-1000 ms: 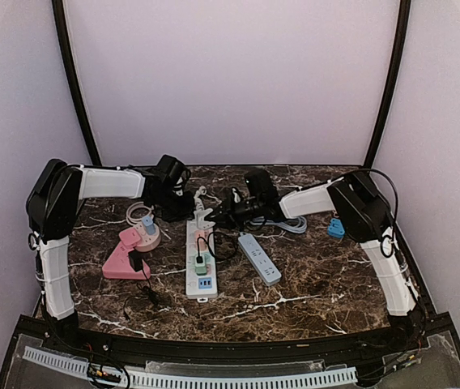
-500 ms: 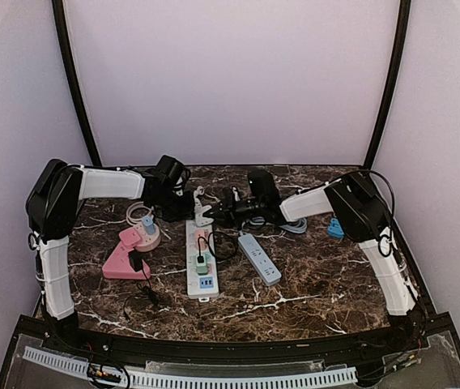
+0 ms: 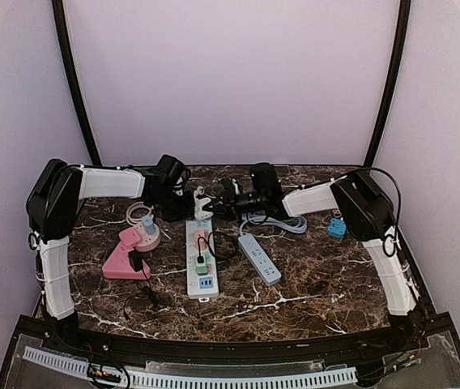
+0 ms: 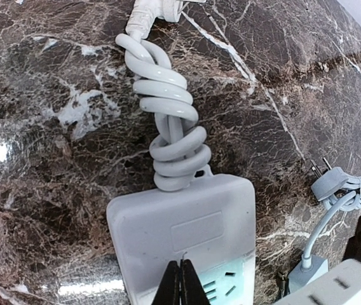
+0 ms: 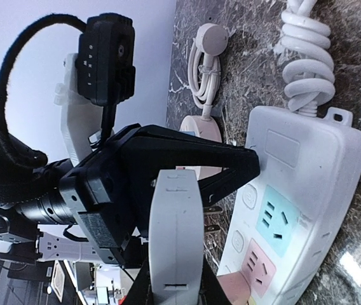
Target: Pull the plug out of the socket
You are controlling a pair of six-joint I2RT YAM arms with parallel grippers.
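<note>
Toward the back edge of the table [image 3: 311, 284], the right gripper [image 3: 219, 207] is clamped on the white plug [image 3: 202, 203]. The plug sits above the far end of the white strip [image 3: 200, 271]. In the right wrist view the plug [image 5: 176, 235] stands between that arm's fingers, and its metal prongs are bare. They are out of the sockets and lie just beside the long edge of the strip [image 5: 307, 190].

The left gripper [image 3: 181, 209] reaches in from the left, with its fingers together. In the left wrist view its tips [image 4: 182, 274] rest as one point on the face of the strip [image 4: 187, 222], near the end where the cable leaves. That cable [image 4: 171, 127] is wound into a tight white knot that touches the end of the strip. From the right wrist the left gripper [image 5: 247, 166] shows as a black wedge, its tip on the strip.

A green adapter [image 3: 201, 264] and a black plug [image 3: 204, 242] are seated in the strip, nearer the front. A grey strip [image 3: 259, 258] lies just to its right, angled. Left of the white strip are a pink stand [image 3: 122, 261] and a round pink socket [image 3: 148, 236]. A blue adapter [image 3: 336, 228] lies near the right edge.
</note>
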